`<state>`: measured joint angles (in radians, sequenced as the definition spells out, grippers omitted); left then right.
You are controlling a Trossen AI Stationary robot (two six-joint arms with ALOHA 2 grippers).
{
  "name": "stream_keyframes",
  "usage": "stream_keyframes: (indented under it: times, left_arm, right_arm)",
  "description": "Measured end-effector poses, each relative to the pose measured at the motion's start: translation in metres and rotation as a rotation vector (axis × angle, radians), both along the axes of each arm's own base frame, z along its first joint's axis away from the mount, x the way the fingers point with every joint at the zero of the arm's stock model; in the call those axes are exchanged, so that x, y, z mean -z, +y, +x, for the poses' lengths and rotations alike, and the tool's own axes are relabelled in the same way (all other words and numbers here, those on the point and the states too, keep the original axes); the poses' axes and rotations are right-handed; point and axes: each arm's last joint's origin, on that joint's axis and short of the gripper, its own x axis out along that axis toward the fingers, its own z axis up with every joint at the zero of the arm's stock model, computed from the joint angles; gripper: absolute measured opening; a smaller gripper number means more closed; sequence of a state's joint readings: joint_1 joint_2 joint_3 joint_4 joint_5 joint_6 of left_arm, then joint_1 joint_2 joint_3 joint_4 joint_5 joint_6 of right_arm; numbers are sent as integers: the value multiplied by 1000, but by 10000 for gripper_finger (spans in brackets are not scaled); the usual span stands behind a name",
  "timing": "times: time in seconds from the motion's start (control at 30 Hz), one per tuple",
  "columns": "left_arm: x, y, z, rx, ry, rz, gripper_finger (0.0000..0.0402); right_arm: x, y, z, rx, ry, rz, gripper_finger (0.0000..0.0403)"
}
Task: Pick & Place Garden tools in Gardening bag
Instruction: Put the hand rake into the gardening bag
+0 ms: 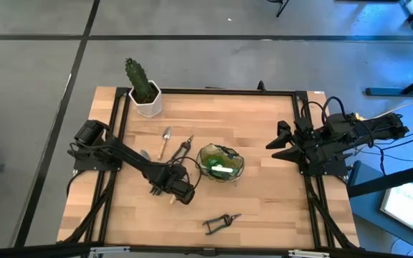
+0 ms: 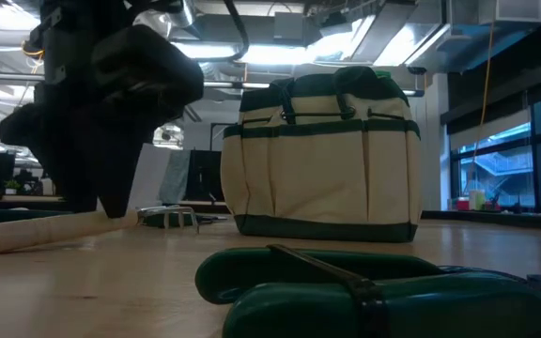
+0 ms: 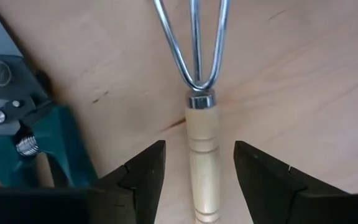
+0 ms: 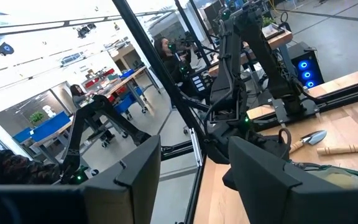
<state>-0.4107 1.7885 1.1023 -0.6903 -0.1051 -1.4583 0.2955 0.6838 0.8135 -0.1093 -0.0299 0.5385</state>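
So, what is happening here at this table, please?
A robot is packing garden tools into a small bag. The left gripper is down at the table with its open fingers on either side of the wooden handle of a fork, not yet closed on it. The right gripper waits open at the table's right edge. A trowel and shears lie on the table.

The wooden table (image 1: 264, 165) carries the bag (image 1: 221, 163), trowel (image 1: 165, 138), fork (image 3: 197, 93), shears (image 1: 221, 223) and potted cactus (image 1: 144, 89).

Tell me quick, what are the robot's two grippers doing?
Left gripper: open, fingers either side of the fork's wooden handle, not gripping.
Right gripper: open, empty, waiting at the table's right edge.
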Motion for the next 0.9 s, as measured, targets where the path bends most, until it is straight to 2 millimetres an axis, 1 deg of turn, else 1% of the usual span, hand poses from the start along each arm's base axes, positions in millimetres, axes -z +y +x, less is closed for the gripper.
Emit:
stream_keyframes:
  times: [0.27, 0.43, 0.57, 0.63, 0.73, 0.8, 0.9]
  left_arm:
    - [0, 0, 1, 22, -6, 4, 154]
    - [14, 0, 4, 46, 46, -15, 143]
    - [18, 0, 5, 53, 60, -20, 133]
    - [17, 0, 5, 38, 60, -14, 122]
    - [10, 1, 2, 19, 59, 12, 87]
    - [-3, 2, 2, 22, 28, 37, 63]
    - [-27, 2, 3, 59, -47, 59, 61]
  right_arm:
    - [0, 0, 0, 0, 0, 0, 193]
    - [0, 0, 0, 0, 0, -1, 193]
    - [1, 0, 0, 0, 5, -4, 193]
    - [1, 0, 0, 0, 8, -2, 193]
    - [1, 0, 0, -5, 14, -3, 193]
    - [2, 0, 0, -8, 20, -4, 193]
    - [2, 0, 0, -8, 23, -3, 193]
